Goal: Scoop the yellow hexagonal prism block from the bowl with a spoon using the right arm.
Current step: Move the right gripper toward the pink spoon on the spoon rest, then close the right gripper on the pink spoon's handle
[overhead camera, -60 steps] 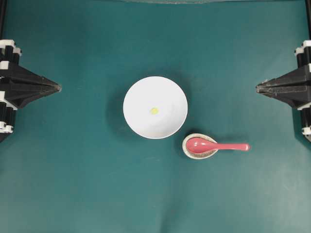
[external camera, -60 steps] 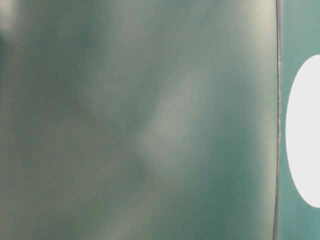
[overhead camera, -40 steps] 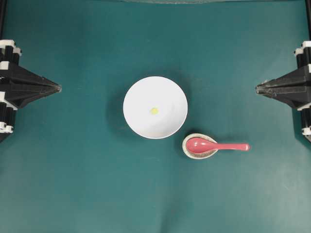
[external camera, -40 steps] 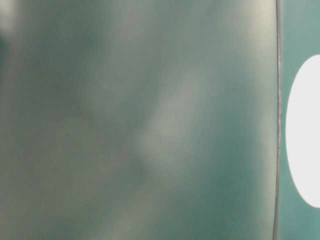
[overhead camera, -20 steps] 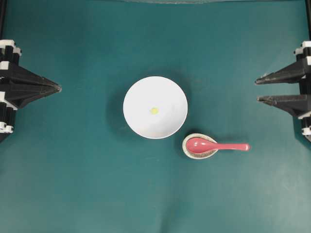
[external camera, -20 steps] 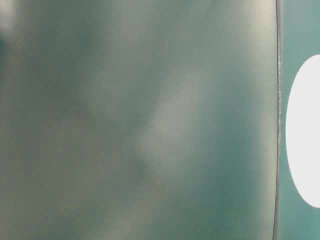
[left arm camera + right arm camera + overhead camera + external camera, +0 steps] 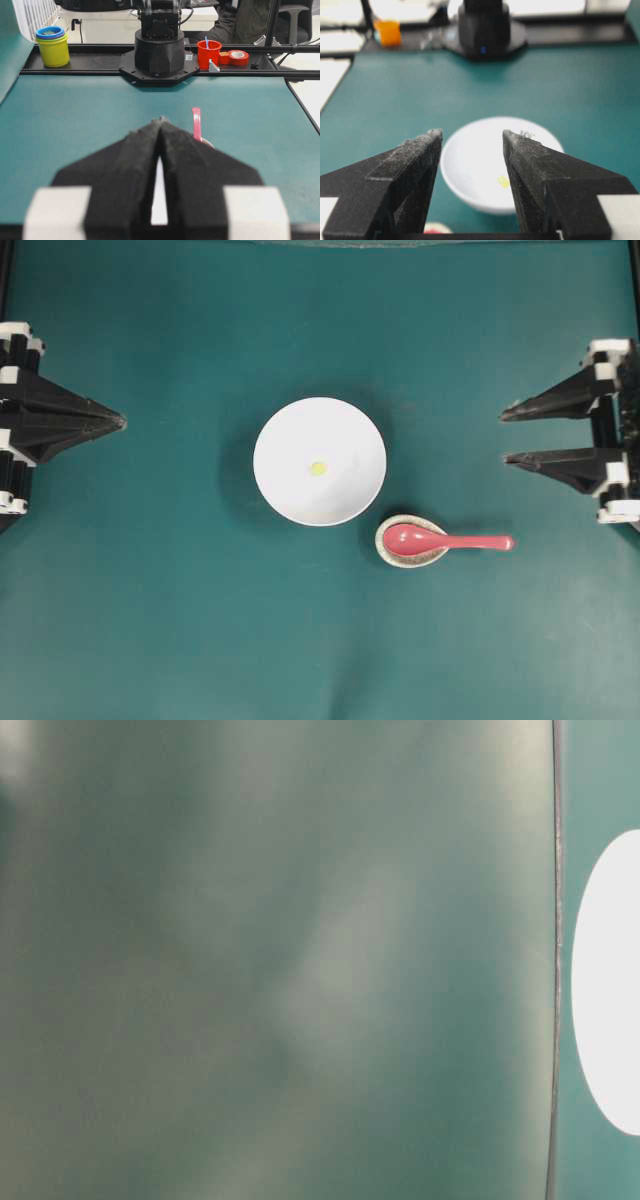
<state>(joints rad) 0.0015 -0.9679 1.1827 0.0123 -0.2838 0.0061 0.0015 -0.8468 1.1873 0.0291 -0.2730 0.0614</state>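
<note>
Currently the right gripper [image 7: 505, 435] stands spread and empty at the table's right edge. Risk: pinching the spoon [image 7: 445, 540] off-centre on its glossy handle — it could slip or tip the speckled dish [image 7: 385, 548]. The yellow hexagonal prism block [image 7: 317, 468] lies mid-bowl [image 7: 280, 440], well apart from the gripper — the spoon lies nearer.

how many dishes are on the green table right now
2: a large round white bowl at the centre, and a small speckled beige dish just beside it, under the pink spoon's scoop.
</note>
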